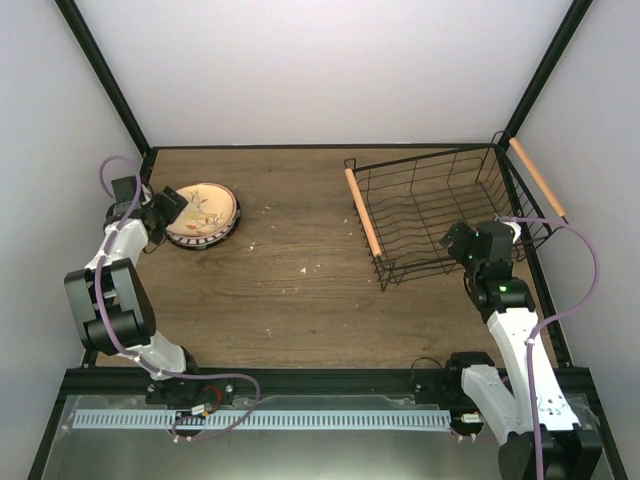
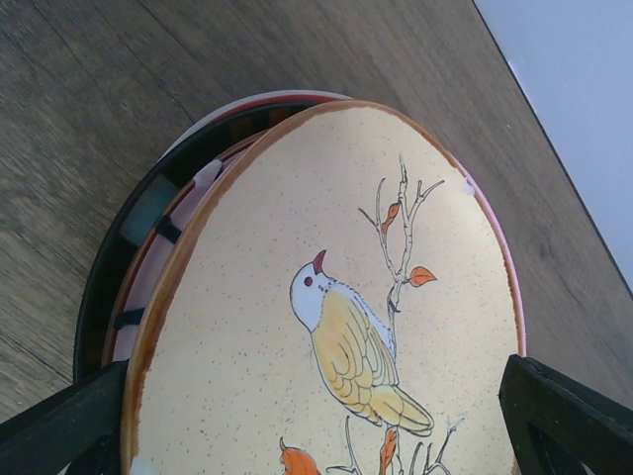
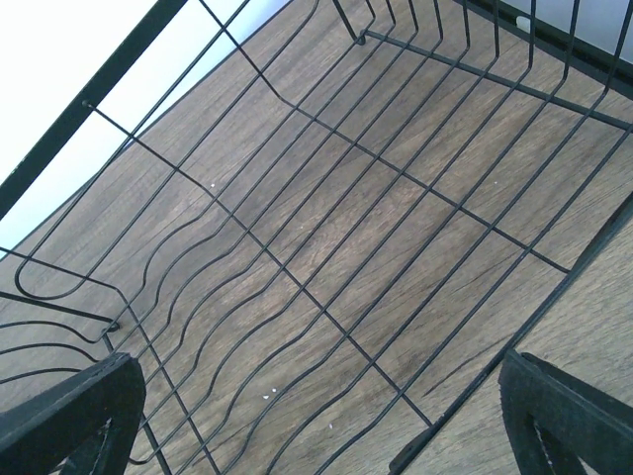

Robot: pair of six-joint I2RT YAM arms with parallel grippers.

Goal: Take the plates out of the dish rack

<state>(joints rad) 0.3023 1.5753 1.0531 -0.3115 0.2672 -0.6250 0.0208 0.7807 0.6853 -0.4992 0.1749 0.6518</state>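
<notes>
The plates [image 1: 203, 214] lie stacked flat on the table at the far left. On top is a tan plate [image 2: 297, 297] painted with a bird and twigs, with pink and black-striped rims [image 2: 148, 213] showing beneath it. My left gripper [image 1: 172, 208] is open at the stack's left edge, and in its wrist view the gripper [image 2: 316, 435] has the top plate's near part between its two fingers [image 2: 59, 426]. The black wire dish rack [image 1: 440, 215] stands at the right with no plate in it. My right gripper [image 1: 455, 245] hangs open over the rack's near side, with only its wire floor [image 3: 326, 247] below it.
Two wooden handles [image 1: 363, 210] run along the rack's sides. Small white crumbs [image 1: 305, 268] dot the wooden table. Black frame posts and pale walls close in the back and sides.
</notes>
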